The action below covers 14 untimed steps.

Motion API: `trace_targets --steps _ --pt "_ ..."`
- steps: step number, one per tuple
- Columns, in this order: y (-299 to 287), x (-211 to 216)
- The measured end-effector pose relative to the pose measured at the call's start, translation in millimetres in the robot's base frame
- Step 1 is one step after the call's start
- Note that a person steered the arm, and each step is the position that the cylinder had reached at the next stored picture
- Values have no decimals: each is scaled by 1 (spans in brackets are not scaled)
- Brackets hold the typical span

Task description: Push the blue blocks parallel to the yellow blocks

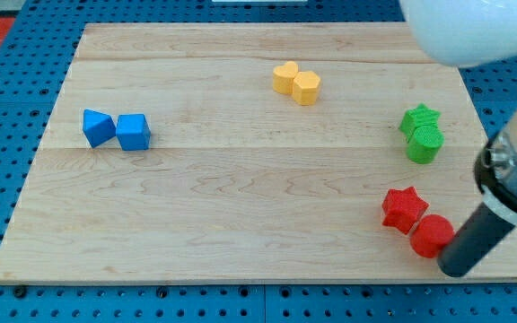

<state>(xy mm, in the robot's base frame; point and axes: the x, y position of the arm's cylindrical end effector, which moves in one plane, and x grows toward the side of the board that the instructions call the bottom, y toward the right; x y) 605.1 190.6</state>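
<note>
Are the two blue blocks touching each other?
Touching. The camera view shows the blue triangular block and the blue cube meeting side by side, with no wood visible between them.

Dark rod (476, 240), white housing (474, 29).

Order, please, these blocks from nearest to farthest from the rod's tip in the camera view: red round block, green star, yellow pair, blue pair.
From my tip at the view's bottom right:
1. red round block, right beside the tip, on its left
2. green star, higher, right side
3. yellow pair, top centre
4. blue pair, far left
</note>
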Motion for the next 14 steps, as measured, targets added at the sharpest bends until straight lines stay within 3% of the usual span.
trace_targets --steps 1,2,3,4,6,7,8,10,11,12,14 --pt "-11 -16" --pt "-57 -17" --pt "-180 -58" --pt "-225 -80" --pt "-225 -81" --pt "-263 -82" --pt "-353 -113" --pt "-337 -186" --pt "-328 -183" --pt "-327 -208" --pt "-374 -246"
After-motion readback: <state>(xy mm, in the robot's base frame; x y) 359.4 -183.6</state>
